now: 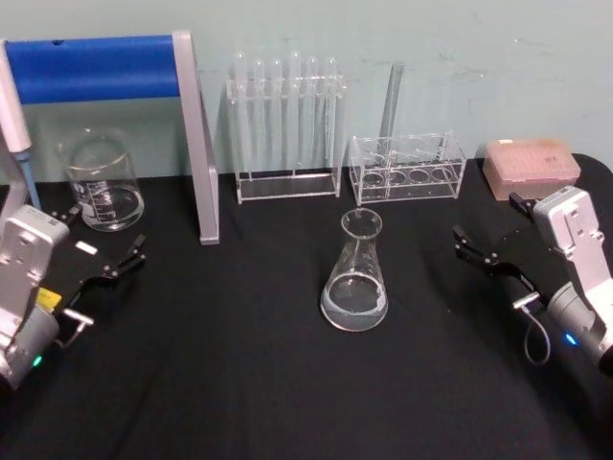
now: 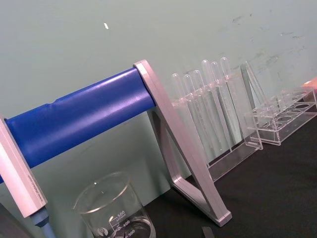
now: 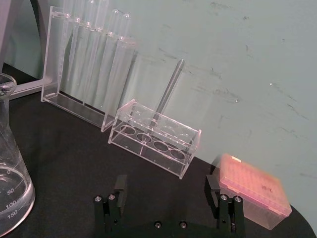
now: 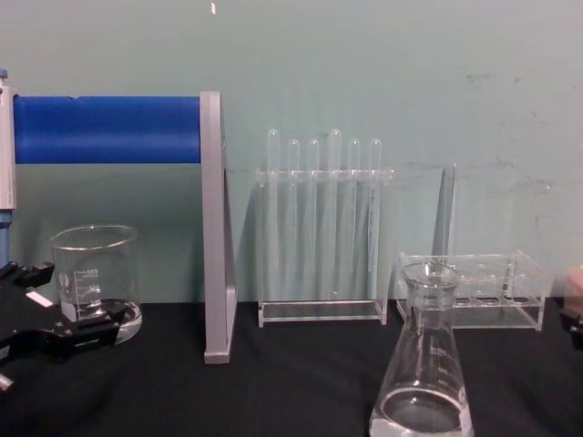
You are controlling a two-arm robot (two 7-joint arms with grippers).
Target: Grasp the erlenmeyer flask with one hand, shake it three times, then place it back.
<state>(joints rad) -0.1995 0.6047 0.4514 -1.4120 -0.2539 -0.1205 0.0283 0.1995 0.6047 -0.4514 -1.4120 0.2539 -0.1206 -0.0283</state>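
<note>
The erlenmeyer flask [image 1: 355,278] stands upright in the middle of the black table with a little clear liquid in its base. It also rises at the lower right of the chest view [image 4: 424,364] and at the edge of the right wrist view [image 3: 10,173]. My right gripper [image 1: 490,225] is to the flask's right, open and empty, well apart from it; the right wrist view shows its fingers spread wide [image 3: 166,186]. My left gripper [image 1: 103,235] rests open and empty at the table's left, close to the beaker, and is seen in the chest view as well [image 4: 59,300].
A glass beaker [image 1: 102,182] stands at the back left beside a stand with a blue bar [image 1: 96,67] and a grey leg [image 1: 201,144]. Behind the flask are a tall test tube rack [image 1: 285,129] and a low rack [image 1: 407,168] holding one tube. A pink box [image 1: 532,165] sits at the back right.
</note>
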